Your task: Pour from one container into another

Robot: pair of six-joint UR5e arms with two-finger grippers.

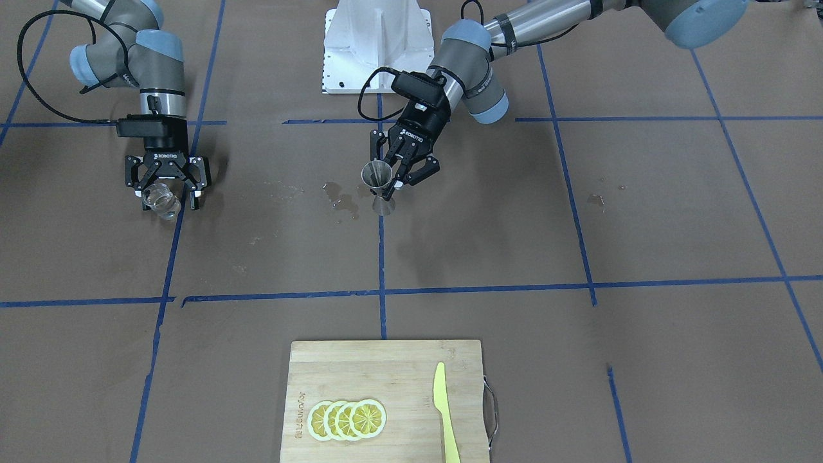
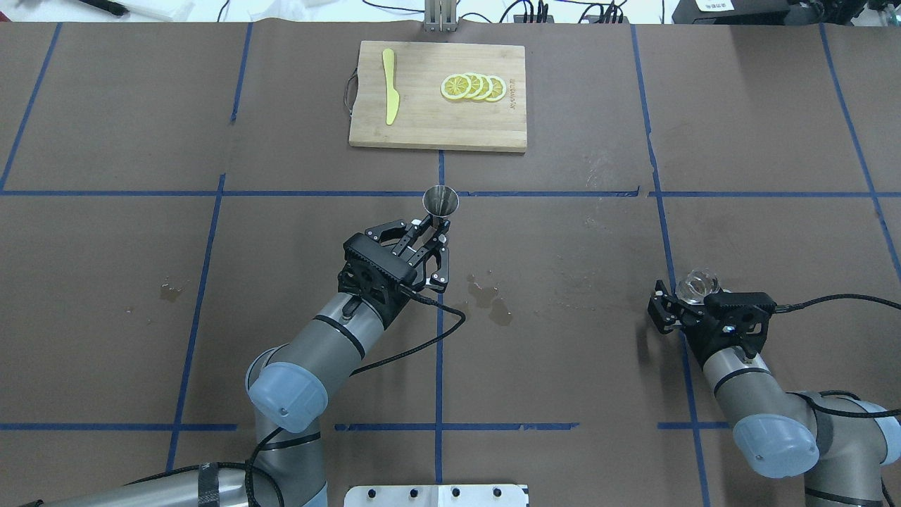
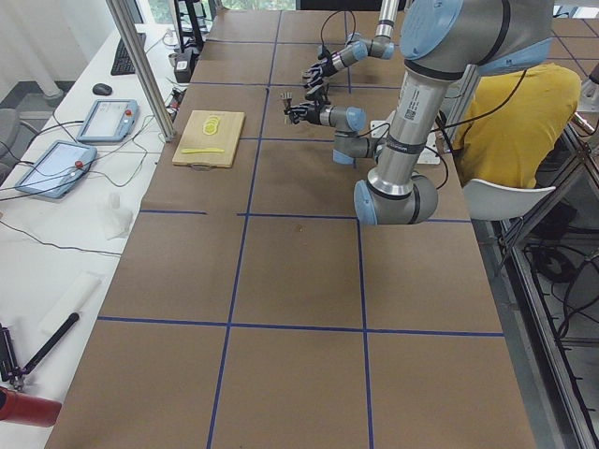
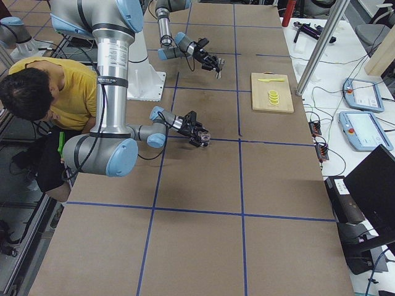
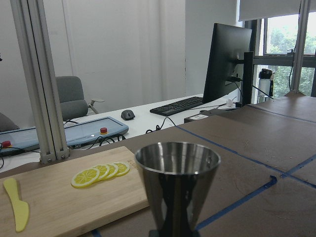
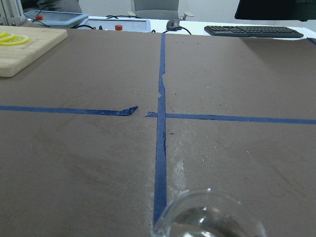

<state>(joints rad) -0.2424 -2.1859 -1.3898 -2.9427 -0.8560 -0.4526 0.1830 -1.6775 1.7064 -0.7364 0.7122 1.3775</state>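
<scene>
Jigger (image 1: 377, 173) upright, left tool (image 1: 390, 187) gripping | glass (image 1: 161, 198) between right tool's open fingers, not yet gripped, contents unclear

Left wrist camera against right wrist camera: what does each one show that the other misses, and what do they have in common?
Only the left wrist view shows the conical stainless-steel jigger, close and upright, and the yellow plastic knife. Only the right wrist view shows the clear glass cup, cut off by the bottom edge. Both show the wooden cutting board with the overlapping lemon slices, whole in the left view and just a corner in the right, plus the black keyboard and the blue tape lines on the brown table cover.
</scene>
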